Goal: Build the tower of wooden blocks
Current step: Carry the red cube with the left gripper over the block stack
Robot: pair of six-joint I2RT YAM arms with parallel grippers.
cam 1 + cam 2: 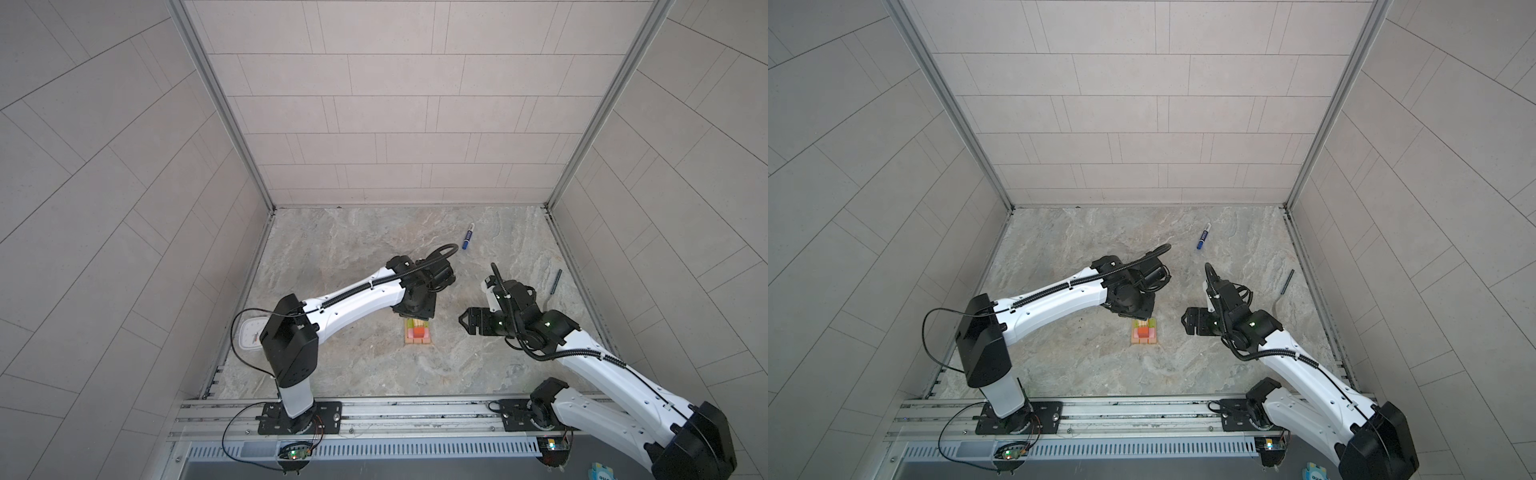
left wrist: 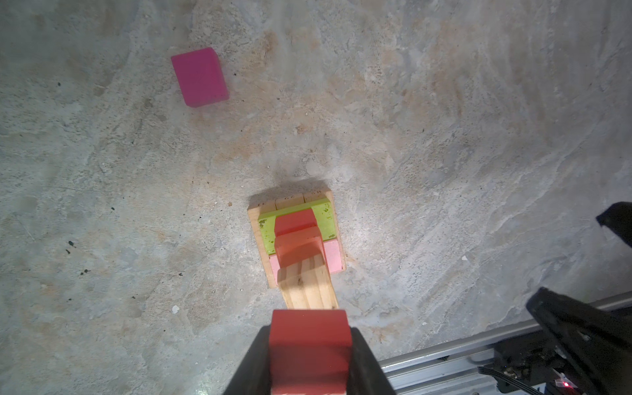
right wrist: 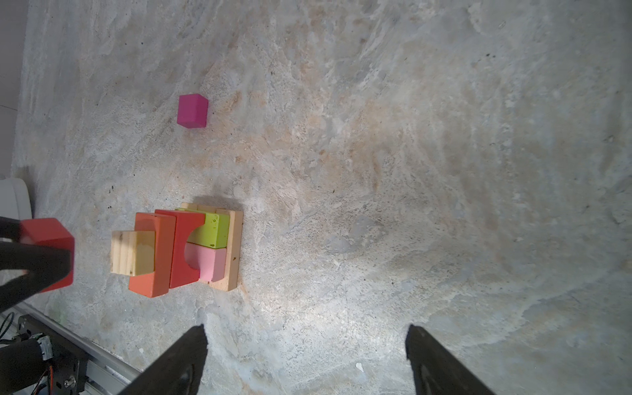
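My left pincer (image 2: pixel 308 333) is clamped tight on a red cube (image 2: pixel 309 345), gripping two opposite faces so the underside is free to land flat. It hangs above the tower (image 2: pixel 297 239), just off the tan block (image 2: pixel 307 287) that crowns it, and touches nothing as far as I can tell. The tower stands near the middle of the table (image 1: pixel 353 249). Its base is tan planks spread wide for footing, with lime-green and pink bricks on them, then a red arch, an orange brick and that tan block. A magenta cube (image 3: pixel 192 110) sits alone, well apart from the tower, presumably waiting its turn. To the right of the tower my right pincer (image 3: pixel 306 328) gapes wide and empty, held clear so it cannot knock the stack. Farther right of the tower lie a blue marker (image 1: pixel 468 237) and a dark slim tool (image 1: pixel 555 281), neither part of the job. The table is mottled, stone-patterned and matt, and pale tiled walls (image 1: pixel 395 104) box it in on three sides.
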